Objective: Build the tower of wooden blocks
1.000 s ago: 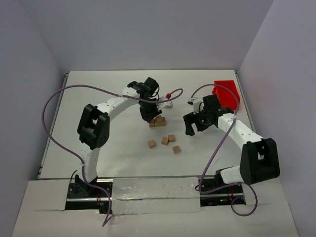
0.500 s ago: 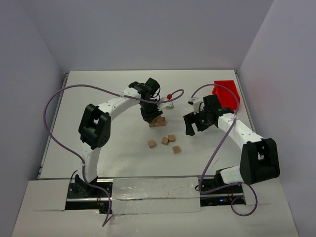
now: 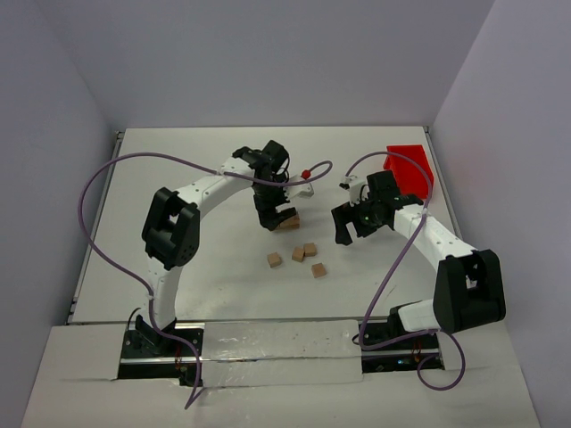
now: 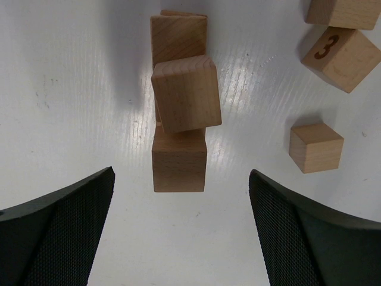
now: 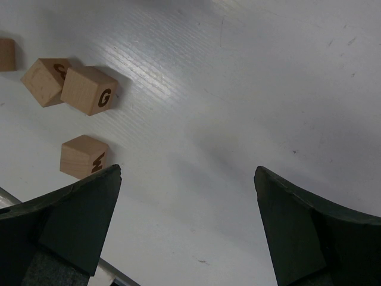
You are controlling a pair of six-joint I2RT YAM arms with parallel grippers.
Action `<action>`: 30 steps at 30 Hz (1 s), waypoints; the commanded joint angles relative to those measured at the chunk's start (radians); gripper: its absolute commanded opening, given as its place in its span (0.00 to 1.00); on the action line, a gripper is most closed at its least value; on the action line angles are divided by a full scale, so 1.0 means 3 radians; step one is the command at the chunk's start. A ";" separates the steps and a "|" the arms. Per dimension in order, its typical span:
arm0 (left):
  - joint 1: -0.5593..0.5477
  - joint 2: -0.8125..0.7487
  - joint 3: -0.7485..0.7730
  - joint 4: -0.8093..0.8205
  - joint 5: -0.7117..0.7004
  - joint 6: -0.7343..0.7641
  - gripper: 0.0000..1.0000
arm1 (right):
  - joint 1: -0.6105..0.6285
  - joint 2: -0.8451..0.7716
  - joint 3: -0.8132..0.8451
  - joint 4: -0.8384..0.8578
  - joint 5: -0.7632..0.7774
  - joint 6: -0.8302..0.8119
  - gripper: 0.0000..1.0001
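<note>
**Step in hand: withdraw from the tower**

1. The left gripper (image 3: 277,218) hangs over the tower (image 4: 178,162), just above the centre of the overhead view. Its jaws stand wide open and hold nothing. In the left wrist view the tower sits between the two fingers and touches neither.
2. The top block (image 4: 186,92) sits twisted on the blocks under it, with one corner overhanging. Treat it as unstable.
3. Lift the left gripper straight up and keep the jaws spread. Do not swing sideways until the fingers are above the top block, because a light touch is likely to knock it off.
4. Consider squaring the top block before you add another. Close the jaws gently on two opposite faces, then open them again.
5. The right gripper (image 5: 187,171) is also fully open and carries nothing. It hovers over the bare desk (image 3: 178,160), right of the tower.
6. Take the next piece from the loose blocks (image 3: 298,254), which lie below the tower in the overhead view. Two of them touch, so pick a separate one first.

**Containers**

The red bin (image 3: 412,165) stands at the upper right of the overhead view, well apart from the tower. No block shows in the visible part, and a cable hides some of it.
</note>
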 commanded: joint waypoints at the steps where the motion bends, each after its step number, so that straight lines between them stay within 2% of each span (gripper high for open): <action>1: -0.0021 -0.0131 0.0299 -0.0113 0.0137 -0.0003 0.99 | -0.0030 -0.0030 0.0094 0.0021 -0.0070 -0.0035 1.00; 6: 0.0011 -0.0390 0.0509 -0.0248 0.0276 -0.0074 0.99 | -0.0030 -0.0155 0.0074 -0.0005 -0.0240 -0.0109 1.00; 10: 0.0162 -0.0854 0.0361 -0.0091 0.0525 -0.0198 0.99 | -0.0030 -0.0295 0.0043 -0.0143 -0.0472 -0.0368 1.00; 15: 0.0597 -0.1625 -0.0291 0.0472 0.1096 -0.0501 0.99 | -0.0025 -0.0369 0.0025 -0.0279 -0.0722 -0.0781 0.94; 17: 0.0809 -0.1984 -0.0800 0.0846 0.1327 -0.0682 0.99 | -0.0015 -0.0350 0.0047 -0.0325 -0.0795 -0.1008 0.91; 21: 0.1223 -0.2452 -0.1398 0.1203 0.1636 -0.0929 0.99 | 0.0046 -0.0267 0.0140 -0.0429 -0.0927 -0.1476 0.86; 24: 0.1424 -0.2645 -0.1660 0.1259 0.1795 -0.1007 0.99 | 0.0177 -0.0151 0.0222 -0.0470 -0.0878 -0.1735 0.84; 30: 0.1533 -0.2678 -0.1943 0.1202 0.1750 -0.1076 0.99 | 0.0825 0.0155 0.0271 -0.0232 -0.0361 -0.1880 0.81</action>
